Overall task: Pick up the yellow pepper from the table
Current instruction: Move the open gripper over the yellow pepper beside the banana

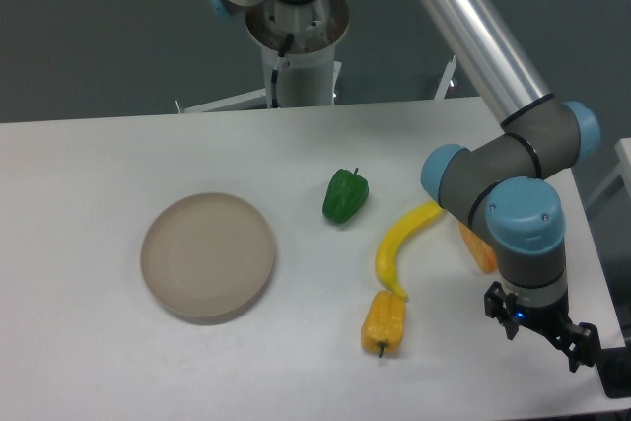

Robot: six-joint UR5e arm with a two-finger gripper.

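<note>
The yellow pepper (pixel 384 322) lies on the white table (pixel 89 362), front of centre, stem pointing toward the front edge. It touches the lower end of a long curved banana (pixel 401 240). My gripper (pixel 540 327) hangs near the table's front right corner, well to the right of the pepper and apart from it. It points down and holds nothing I can see; its fingers are dark and small, and I cannot tell how far the jaws stand apart.
A green pepper (pixel 345 195) lies behind the banana. A round beige plate (pixel 208 256) sits at centre left. An orange wedge-shaped piece (pixel 479 248) lies partly hidden behind my wrist. The robot base (pixel 296 36) stands at the table's back edge.
</note>
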